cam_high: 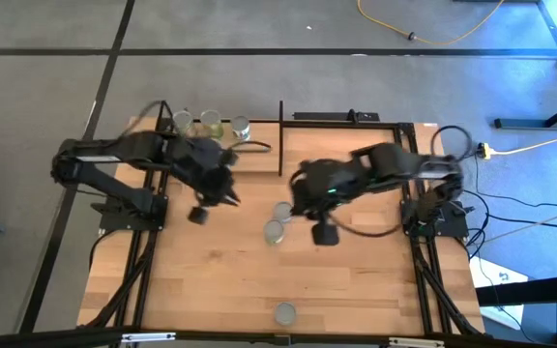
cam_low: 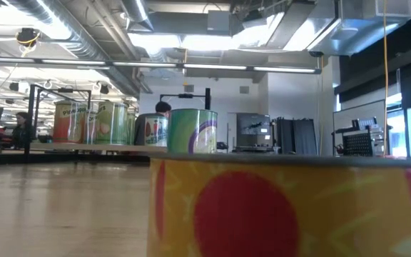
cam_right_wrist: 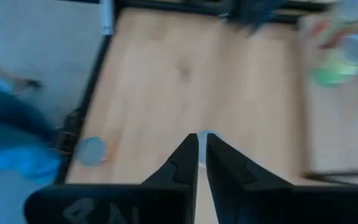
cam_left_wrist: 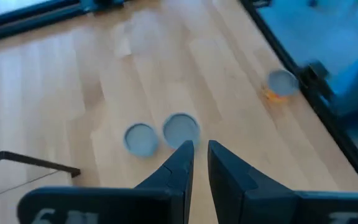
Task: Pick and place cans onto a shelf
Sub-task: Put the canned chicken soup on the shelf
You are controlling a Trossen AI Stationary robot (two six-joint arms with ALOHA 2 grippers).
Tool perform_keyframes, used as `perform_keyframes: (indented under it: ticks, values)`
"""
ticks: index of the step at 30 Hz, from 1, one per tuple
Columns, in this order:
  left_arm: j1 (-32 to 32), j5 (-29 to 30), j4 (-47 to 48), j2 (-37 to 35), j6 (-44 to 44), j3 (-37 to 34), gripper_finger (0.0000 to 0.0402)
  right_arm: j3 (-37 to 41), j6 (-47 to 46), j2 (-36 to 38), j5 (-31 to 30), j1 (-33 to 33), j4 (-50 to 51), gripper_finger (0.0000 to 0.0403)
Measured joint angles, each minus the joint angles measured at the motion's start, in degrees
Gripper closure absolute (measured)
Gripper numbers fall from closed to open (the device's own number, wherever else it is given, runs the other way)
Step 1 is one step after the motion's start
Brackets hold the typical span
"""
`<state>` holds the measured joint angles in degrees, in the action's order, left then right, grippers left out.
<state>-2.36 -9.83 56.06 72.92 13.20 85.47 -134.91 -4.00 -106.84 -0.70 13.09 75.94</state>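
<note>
Five cans [cam_high: 210, 124] stand on the shelf [cam_high: 222, 137] at the counter's [cam_high: 211, 280] far left. Two cans [cam_high: 278, 221] sit mid-counter, one [cam_high: 285, 312] at the near edge. Left end effector [cam_high: 228, 196] and right end effector [cam_high: 298, 208] hover empty, fingers nearly together.
</note>
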Motion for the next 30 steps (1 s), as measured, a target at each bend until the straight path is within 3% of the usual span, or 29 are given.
perform_keyframes:
  ticks: [7, 9, 13, 20, 24, 30]
  values:
    - [-2.89, 5.86, -2.99, 10.04, -18.35, 0.02, 0.0362, 0.02, -3.67, 7.09, -18.88, 1.22, 6.02, 0.0368]
    - [-3.34, 6.01, -2.30, 13.24, -18.41, -0.04, 0.0362, 0.02, -5.14, 8.22, -23.31, 1.22, 7.04, 0.0368]
    - [-4.92, 5.15, -3.04, 19.21, -8.25, -0.02, 0.0362, 0.02, -6.22, 9.43, -29.07, 1.02, 7.74, 0.0368]
    - [-5.00, 6.80, -4.92, 26.59, -5.84, -0.02, 0.0362, 0.09, -6.02, 9.80, -31.13, 1.03, 13.69, 0.0368]
    - [-5.01, 12.04, -5.66, 28.24, -10.82, -0.02, 0.0362, 0.35, -5.92, 9.80, -31.16, 1.02, 14.17, 0.0368]
    - [-3.08, 12.66, -6.10, 28.07, -18.88, 0.04, 0.0362, 0.37, -4.32, 9.78, -31.16, 1.04, 14.13, 0.0368]
